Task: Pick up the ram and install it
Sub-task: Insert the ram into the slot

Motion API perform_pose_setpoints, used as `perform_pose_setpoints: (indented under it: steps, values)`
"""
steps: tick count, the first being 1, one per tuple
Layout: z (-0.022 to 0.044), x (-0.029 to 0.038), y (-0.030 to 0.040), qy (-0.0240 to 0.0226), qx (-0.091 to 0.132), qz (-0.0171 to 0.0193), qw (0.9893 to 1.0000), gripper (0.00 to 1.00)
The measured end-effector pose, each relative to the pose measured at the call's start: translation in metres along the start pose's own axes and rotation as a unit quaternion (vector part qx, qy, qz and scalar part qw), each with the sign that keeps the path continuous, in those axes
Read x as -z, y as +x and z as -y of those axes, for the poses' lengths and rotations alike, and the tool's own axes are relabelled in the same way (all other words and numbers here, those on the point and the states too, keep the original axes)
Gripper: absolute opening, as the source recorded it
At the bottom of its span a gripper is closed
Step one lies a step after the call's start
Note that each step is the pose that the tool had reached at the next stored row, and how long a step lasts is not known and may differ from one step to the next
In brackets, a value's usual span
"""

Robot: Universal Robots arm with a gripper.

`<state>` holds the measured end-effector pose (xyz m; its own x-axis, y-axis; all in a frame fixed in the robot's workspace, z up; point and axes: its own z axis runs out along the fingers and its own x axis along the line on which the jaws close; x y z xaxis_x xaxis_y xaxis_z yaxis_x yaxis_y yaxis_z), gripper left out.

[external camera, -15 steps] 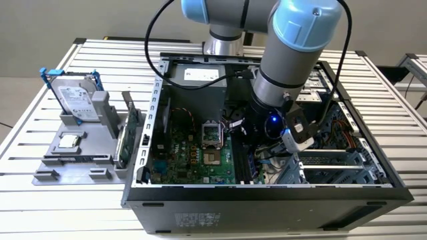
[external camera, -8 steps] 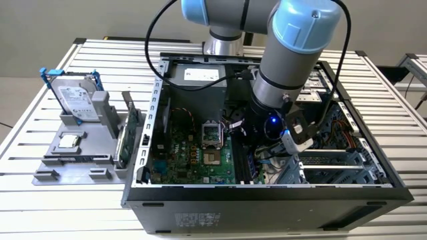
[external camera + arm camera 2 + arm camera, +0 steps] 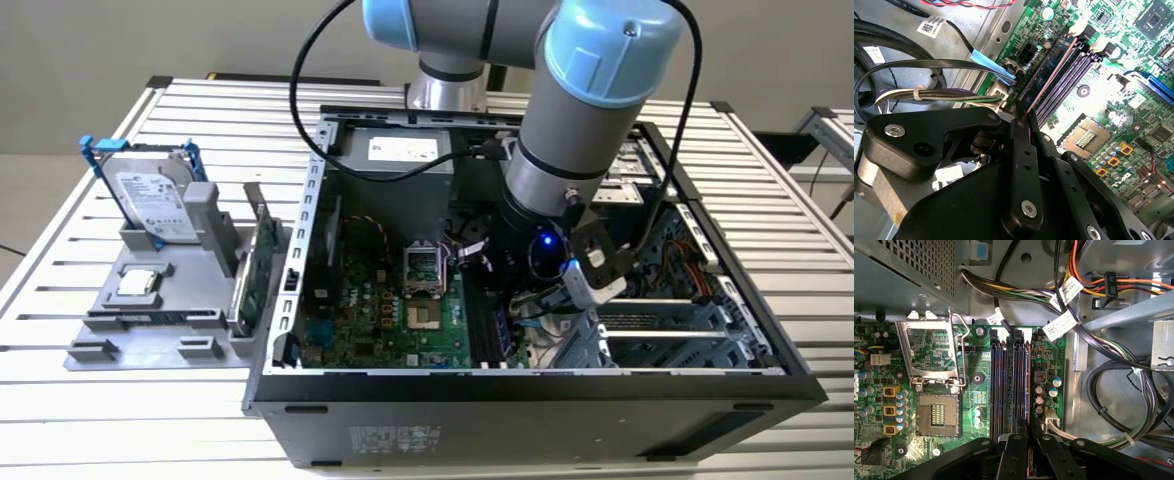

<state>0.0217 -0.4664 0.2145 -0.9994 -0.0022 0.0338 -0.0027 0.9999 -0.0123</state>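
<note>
My gripper (image 3: pixel 1021 120) is down inside the open computer case (image 3: pixel 534 385), at the memory slots (image 3: pixel 1004 385) of the green motherboard (image 3: pixel 387 320). Its black fingers (image 3: pixel 1016 450) are shut on the ram (image 3: pixel 1051 75), which I see edge-on as a thin line running along the outermost slot, nearest the board's cable-side edge. In the first wrist view the ram (image 3: pixel 1028 390) lines up with that slot, between its white end latches. Whether it is fully seated in the slot cannot be told. The arm's wrist (image 3: pixel 561 200) reaches down into the case from above.
Cable bundles (image 3: pixel 1114 390) lie right beside the slots. The open processor socket (image 3: pixel 936 415) sits on the slots' other side. Outside the case, at the exterior view's left, a grey holder (image 3: pixel 147 320) carries a hard drive in a blue frame (image 3: pixel 147 195) and an upright green card (image 3: pixel 256 265).
</note>
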Motion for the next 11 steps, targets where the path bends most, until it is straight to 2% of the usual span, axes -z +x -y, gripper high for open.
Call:
perform_pose_setpoints:
  steps: [11]
  values:
    - [0.0, 0.0029, 0.0001, 0.0001, 0.0, 0.0, 1.0, 0.0]
